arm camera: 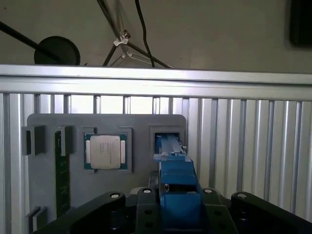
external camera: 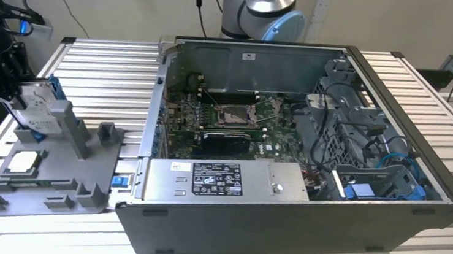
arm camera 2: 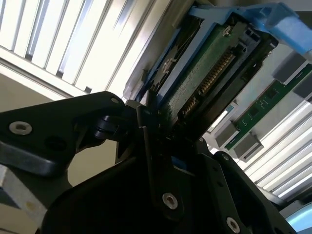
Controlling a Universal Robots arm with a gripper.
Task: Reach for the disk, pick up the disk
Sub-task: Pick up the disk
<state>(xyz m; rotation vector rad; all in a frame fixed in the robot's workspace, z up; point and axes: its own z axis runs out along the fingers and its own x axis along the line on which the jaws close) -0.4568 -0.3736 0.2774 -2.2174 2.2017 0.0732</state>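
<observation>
I have the jaws closed narrowly on the disk (arm camera: 176, 180), a flat rectangular silver metal hard drive in a bright blue plastic bracket, with the gripper (arm camera: 178, 197) pressing both its sides. In the first wrist view the disk stands edge-on over the flat grey plastic fixture plate (arm camera: 136, 126), beside the small square silver processor chip (arm camera: 105, 152). The second wrist view shows its green circuit-board face. The exterior view places it at the exterior view's left, well apart from the open dark grey metal computer case (external camera: 300, 232) on the slatted aluminium surface (external camera: 108, 73).

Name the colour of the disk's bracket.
The bracket is bright blue; first wrist view shows it best.
</observation>
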